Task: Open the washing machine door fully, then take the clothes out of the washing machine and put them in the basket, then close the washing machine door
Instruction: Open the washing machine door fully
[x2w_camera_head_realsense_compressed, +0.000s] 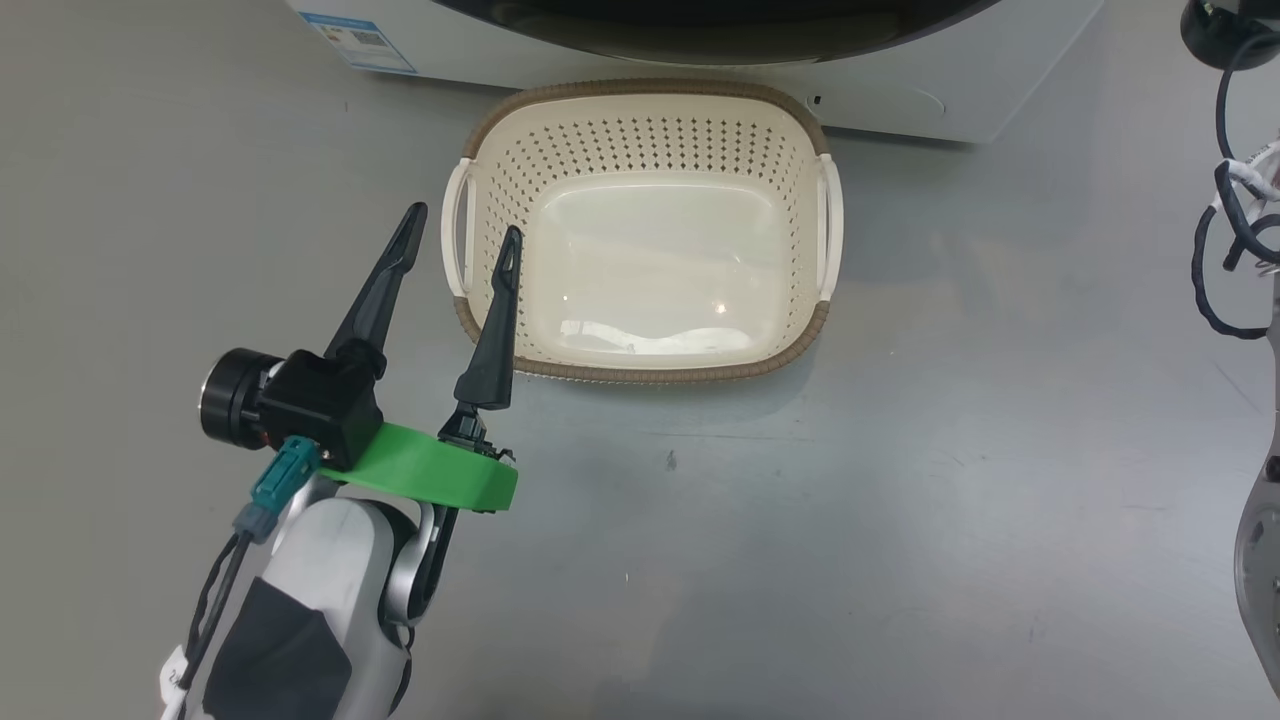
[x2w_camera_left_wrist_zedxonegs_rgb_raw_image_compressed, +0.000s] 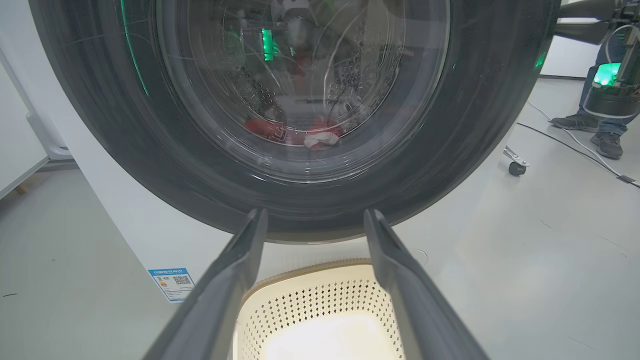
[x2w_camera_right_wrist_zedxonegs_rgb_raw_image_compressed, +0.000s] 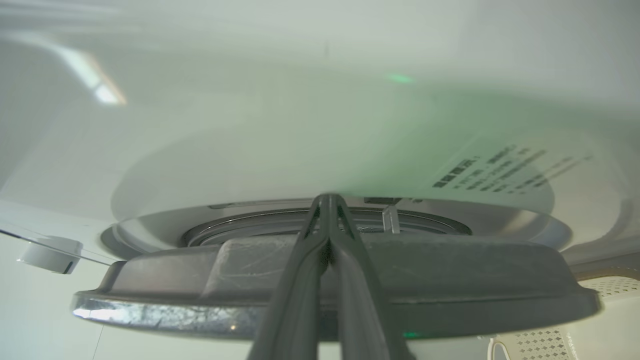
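Your left gripper (x2w_camera_head_realsense_compressed: 463, 235) hung with its fingers spread wide and nothing between them. It sat at the near-left corner of the basket (x2w_camera_head_realsense_compressed: 640, 375), with one finger crossing the rim in the head view. Your right gripper (x2w_camera_right_wrist_zedxonegs_rgb_raw_image_compressed: 327, 210) had its fingers pressed together, their tips up at the gap between the washing machine door (x2w_camera_right_wrist_zedxonegs_rgb_raw_image_compressed: 450, 280) and the white front. Blur kept you from telling whether they touched the door.

The basket stood on the floor just near of the washing machine (x2w_camera_head_realsense_compressed: 900, 90), below the door. The clothes (x2w_camera_left_wrist_zedxonegs_rgb_raw_image_compressed: 265, 127) lay low in the drum behind the door's glass, smeared by reflections. The head view cut the machine off, leaving only the base and the bottom of the door's black ring.

A blue sticker (x2w_camera_left_wrist_zedxonegs_rgb_raw_image_compressed: 172, 284) low on the front carried a square code, its print too small to read. Dark writing (x2w_camera_right_wrist_zedxonegs_rgb_raw_image_compressed: 500, 170) on the front was blurred past reading. A person's shoes (x2w_camera_left_wrist_zedxonegs_rgb_raw_image_compressed: 607, 142) stood far right, legs cut off.
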